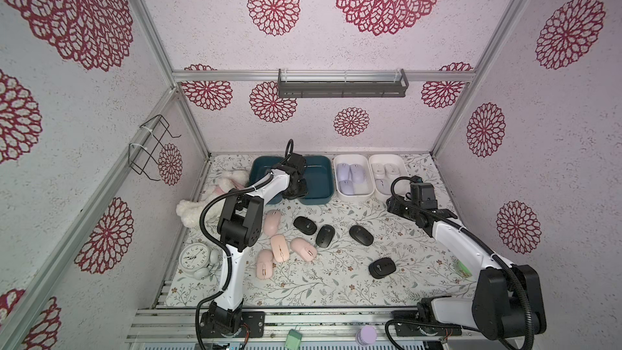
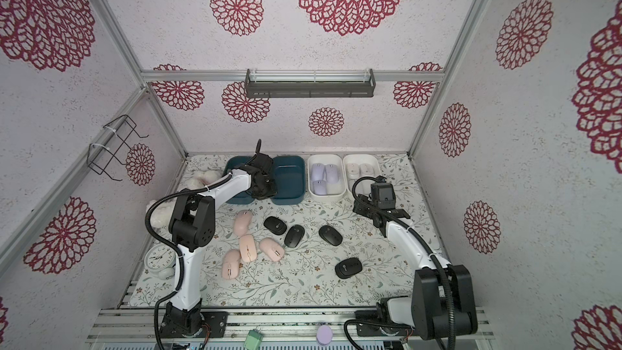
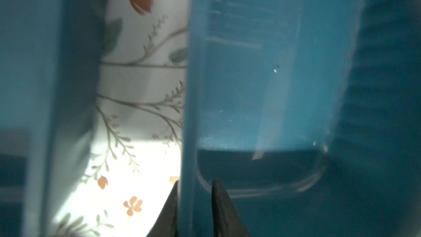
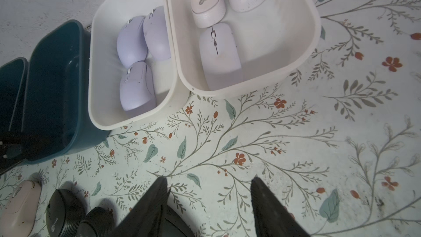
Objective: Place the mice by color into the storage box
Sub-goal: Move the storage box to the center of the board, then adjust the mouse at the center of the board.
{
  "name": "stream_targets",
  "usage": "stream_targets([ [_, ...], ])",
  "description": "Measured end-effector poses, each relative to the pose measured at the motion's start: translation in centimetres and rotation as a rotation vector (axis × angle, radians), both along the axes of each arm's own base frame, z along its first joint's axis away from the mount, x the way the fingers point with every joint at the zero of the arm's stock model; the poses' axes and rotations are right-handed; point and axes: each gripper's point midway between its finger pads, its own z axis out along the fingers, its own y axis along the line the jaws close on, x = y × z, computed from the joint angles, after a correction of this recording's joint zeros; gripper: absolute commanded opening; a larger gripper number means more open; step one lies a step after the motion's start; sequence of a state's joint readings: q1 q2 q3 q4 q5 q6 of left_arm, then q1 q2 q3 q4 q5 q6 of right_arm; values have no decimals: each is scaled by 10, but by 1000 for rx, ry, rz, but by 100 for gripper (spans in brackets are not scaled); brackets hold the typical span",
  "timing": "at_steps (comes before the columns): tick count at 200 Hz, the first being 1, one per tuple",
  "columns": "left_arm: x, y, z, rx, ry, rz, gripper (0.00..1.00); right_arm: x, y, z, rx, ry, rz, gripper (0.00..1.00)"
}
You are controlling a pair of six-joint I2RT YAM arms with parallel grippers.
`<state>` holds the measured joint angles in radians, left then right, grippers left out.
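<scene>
Several peach-pink mice (image 1: 279,247) and several black mice (image 1: 324,235) lie loose on the floral mat. Lavender mice (image 1: 350,176) fill one white storage box (image 4: 100,119), and white mice (image 4: 205,1) sit in the white box (image 4: 303,60) beside it. Two teal boxes (image 1: 319,180) stand empty to their left. My left gripper (image 3: 194,182) is closing on the side wall (image 3: 185,110) of one teal box, in the gap between the two. My right gripper (image 4: 209,178) hangs open over bare mat in front of the white boxes, holding nothing.
A white plush toy (image 1: 215,193) lies at the mat's left edge and a white alarm clock (image 1: 195,259) stands nearer the front. A wire rack (image 1: 151,149) hangs on the left wall and a dark shelf (image 1: 341,85) on the back wall.
</scene>
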<state>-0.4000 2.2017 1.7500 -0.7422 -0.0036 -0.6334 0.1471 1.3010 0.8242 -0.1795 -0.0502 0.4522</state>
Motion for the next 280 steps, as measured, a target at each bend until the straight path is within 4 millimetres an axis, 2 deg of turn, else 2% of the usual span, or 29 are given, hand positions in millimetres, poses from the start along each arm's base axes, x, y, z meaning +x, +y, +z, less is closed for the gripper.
stream_targets([
  [58,-30,8,8,24,7,30,19,-1,1,4,7,-11,6,60],
  [94,-57,-3,7,21,11,50,23,-1,4,6,11,-16,14,60],
  [116,-61,-11,1,4,1,79,22,-1,6,6,13,-16,21,60],
  [149,-55,-12,-1,-24,-27,143,21,-2,9,7,13,-18,28,61],
  [171,-52,-12,2,-45,-47,176,26,-3,9,8,13,-19,30,63],
  [191,-61,-7,10,-59,-58,191,31,-5,11,9,9,-20,40,63],
  [218,-72,-1,44,-99,-116,191,44,-13,25,5,-8,2,84,65],
  [247,-83,4,103,-169,-242,163,59,-31,57,-3,-45,41,178,65],
  [260,-88,9,136,-198,-323,144,73,-40,70,-8,-62,55,223,65],
  [273,-93,18,174,-219,-432,138,95,-52,81,-19,-84,82,266,66],
  [277,-94,21,184,-223,-465,137,100,-57,83,-24,-92,93,277,66],
  [280,-95,24,194,-226,-498,135,98,-60,84,-27,-95,103,285,66],
])
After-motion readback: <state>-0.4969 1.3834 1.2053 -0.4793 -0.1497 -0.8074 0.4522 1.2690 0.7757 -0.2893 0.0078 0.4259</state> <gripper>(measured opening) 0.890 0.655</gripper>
